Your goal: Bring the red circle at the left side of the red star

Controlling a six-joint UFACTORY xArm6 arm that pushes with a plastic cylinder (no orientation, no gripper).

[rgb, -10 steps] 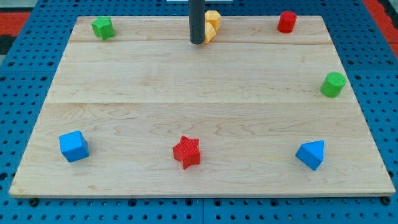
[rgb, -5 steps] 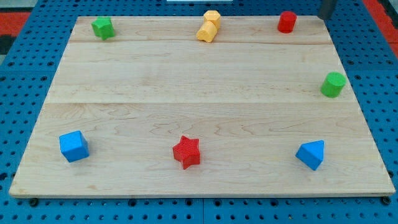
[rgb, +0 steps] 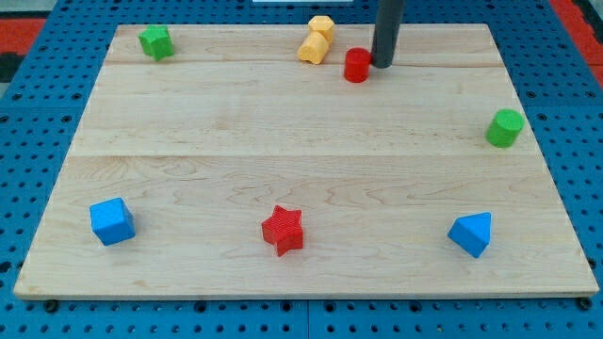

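Red circle (rgb: 356,66) near the board's top edge, a little right of centre, standing upright on the wooden board (rgb: 301,122). Touching it at 3 o'clock: my tip (rgb: 383,65), the lower end of a straight dark rod coming down from the view's top. No hand or jaws on this rig, only the bare rod, so nothing spread, pressed together or pinching; simply pressed against the circle's right side.

At 10 o'clock from the red circle, close but apart: two yellow blocks (rgb: 317,40), touching or nearly so, exact shapes hard to make out. Far off at 9 o'clock, near the board's top left corner: a green block (rgb: 155,41), angular, shape unclear.

Red star (rgb: 283,230) well apart at about 7 o'clock from the red circle, low on the board and slightly left of centre. Left of the star, at its 9 o'clock: a blue cube (rgb: 112,221) near the bottom left corner. Right of the star, at its 3 o'clock: a blue triangular block (rgb: 471,234). At 4 o'clock from the red circle, by the board's right edge: a green cylinder (rgb: 505,127).
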